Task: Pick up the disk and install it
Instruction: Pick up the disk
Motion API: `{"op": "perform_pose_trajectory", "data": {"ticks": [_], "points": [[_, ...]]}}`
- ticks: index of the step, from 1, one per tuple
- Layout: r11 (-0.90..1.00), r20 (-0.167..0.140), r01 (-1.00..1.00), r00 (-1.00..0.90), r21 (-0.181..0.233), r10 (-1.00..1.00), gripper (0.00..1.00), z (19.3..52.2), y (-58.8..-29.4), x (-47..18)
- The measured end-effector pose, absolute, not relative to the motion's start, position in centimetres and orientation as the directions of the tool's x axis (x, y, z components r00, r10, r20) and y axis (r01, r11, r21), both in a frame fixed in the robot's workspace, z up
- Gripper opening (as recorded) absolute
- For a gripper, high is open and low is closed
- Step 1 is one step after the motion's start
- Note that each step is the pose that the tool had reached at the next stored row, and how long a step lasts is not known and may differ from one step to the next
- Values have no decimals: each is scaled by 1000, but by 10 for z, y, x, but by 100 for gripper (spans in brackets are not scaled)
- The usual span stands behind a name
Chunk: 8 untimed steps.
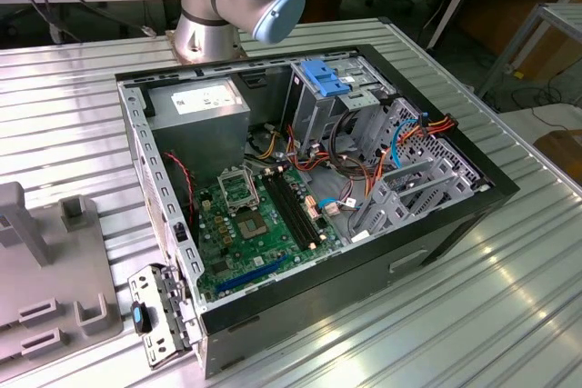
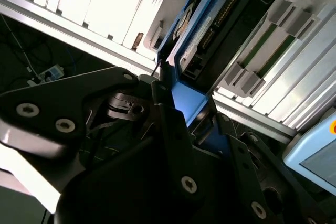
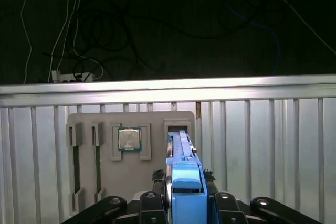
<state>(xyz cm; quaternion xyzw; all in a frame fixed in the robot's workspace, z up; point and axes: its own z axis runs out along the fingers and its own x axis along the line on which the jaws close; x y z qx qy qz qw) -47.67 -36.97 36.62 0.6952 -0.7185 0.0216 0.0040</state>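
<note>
The disk [image 3: 181,148] is standing edge-on at the grey tray's [image 3: 131,182] slot, the hand [image 3: 187,203] pinching its blue carrier [image 3: 186,182]. In the exterior view, the tray is sitting at eight o'clock from the case [image 1: 427,243]. Tilting would risk a jam against the slot.

From my end the disk [image 3: 184,153] has a bright blue frame and the hand [image 3: 185,187] is black. Tabletop [image 1: 509,315] is ribbed silver, fixture tray [image 3: 131,182] plain grey. Green motherboard [image 1: 250,224] sits in a black PC case [image 1: 496,190], with orange and red cables [image 1: 438,124].
</note>
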Motion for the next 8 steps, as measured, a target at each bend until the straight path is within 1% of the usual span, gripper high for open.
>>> {"op": "perform_pose_trajectory", "data": {"ticks": [8], "points": [[32, 36, -999, -33, -25, -999, 37, 377, -370, -476]]}}
